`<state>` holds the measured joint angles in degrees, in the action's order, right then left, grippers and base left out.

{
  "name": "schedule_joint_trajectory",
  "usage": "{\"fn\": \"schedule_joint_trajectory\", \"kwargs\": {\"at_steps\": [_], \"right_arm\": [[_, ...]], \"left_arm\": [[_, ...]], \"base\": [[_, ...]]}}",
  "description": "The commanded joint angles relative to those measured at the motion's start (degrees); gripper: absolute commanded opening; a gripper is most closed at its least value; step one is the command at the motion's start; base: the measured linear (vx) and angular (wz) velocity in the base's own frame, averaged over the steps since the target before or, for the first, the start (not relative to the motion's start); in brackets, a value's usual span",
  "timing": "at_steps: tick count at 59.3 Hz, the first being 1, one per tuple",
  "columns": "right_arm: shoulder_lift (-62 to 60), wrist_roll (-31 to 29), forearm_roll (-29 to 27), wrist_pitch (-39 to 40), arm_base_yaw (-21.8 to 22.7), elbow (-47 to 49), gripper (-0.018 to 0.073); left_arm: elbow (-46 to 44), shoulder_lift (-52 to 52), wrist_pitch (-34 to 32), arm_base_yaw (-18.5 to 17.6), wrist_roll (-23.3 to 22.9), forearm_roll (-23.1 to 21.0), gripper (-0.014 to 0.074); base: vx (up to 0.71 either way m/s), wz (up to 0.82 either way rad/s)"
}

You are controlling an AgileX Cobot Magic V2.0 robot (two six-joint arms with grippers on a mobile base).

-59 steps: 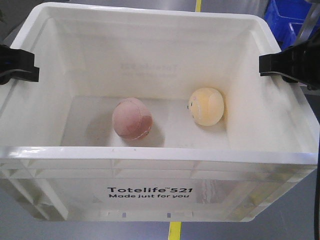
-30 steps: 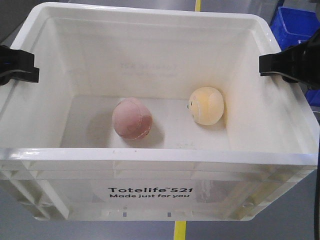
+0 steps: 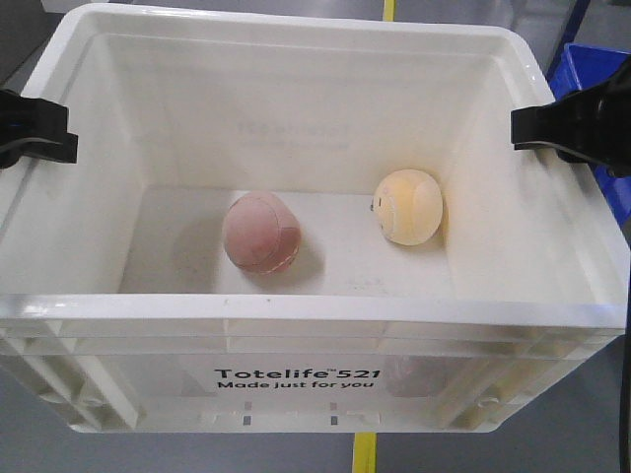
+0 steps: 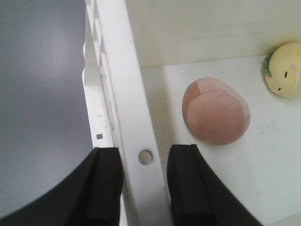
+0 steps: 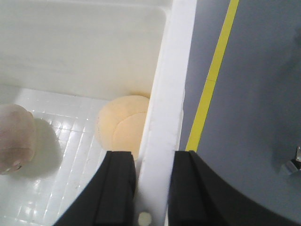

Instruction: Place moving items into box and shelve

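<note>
Box (image 3: 315, 307) between left tool (image 4: 145, 159), right tool (image 5: 153, 159)

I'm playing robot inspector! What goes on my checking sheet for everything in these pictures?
Surface: grey floor with a yellow line below the box; no table seen.
Job's things: pink ball and yellow ball lie apart on the bottom of the white box.
Clutter: nothing seen.
Grippers: left gripper and right gripper each clamp a side rim of the white box, one jaw inside and one outside.
Cables: a black cable hangs down at the right edge, below the right gripper.
Surroundings: blue bin beyond the right side.
</note>
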<state>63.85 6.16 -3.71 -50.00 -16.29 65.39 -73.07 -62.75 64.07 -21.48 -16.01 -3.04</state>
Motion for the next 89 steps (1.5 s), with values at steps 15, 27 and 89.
{"fn": "schedule_joint_trajectory", "kwargs": {"at_steps": [15, 27, 89], "right_arm": [[-1.58, -1.09, 2.11, 6.83, 0.33, 2.63, -0.0006], [-1.58, -1.09, 2.10, 6.44, 0.33, 2.63, -0.0006], [-1.58, -1.09, 2.10, 6.44, 0.33, 2.63, -0.0006]], "left_arm": [[-2.90, 2.06, -7.00, -0.22, 1.06, -0.47, -0.0006], [-2.90, 2.12, -7.00, -0.22, 1.06, -0.47, -0.0006], [-2.90, 2.12, -7.00, -0.22, 1.06, -0.47, -0.0006]], "base": [[0.46, 0.00], [0.46, 0.00], [0.47, -0.05]]}}
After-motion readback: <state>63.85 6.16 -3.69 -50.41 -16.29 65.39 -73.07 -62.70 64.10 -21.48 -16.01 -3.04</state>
